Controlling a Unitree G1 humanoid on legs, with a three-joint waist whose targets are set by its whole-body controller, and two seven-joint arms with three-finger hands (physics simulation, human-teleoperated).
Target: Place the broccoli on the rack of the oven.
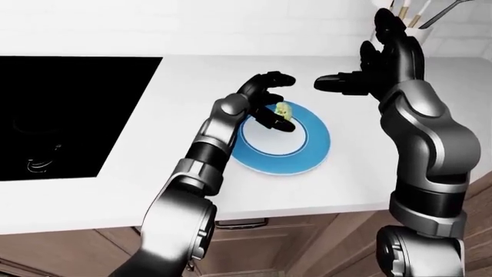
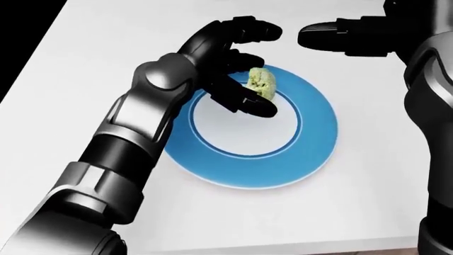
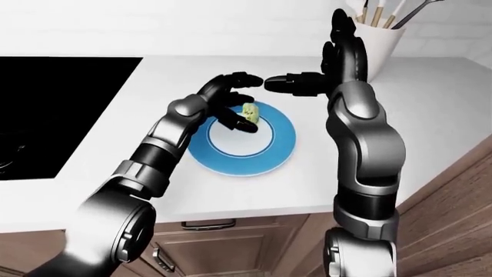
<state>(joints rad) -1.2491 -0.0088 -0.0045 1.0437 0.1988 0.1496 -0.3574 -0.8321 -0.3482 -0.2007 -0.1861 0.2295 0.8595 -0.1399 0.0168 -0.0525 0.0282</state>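
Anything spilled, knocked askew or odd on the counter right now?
Nothing stands out. The broccoli sits on the blue plate, flat on the white counter, with the open left hand around it and the right hand hovering clear.

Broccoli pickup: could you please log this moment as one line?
left hand open around broccoli | broccoli on blue plate | right hand open, raised

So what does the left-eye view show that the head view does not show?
Only the left-eye view shows the drawer fronts under the counter and the utensil holder. Only the head view shows closely the left hand, open, fingers about the broccoli. Both show the blue plate, the white counter and the open right hand.
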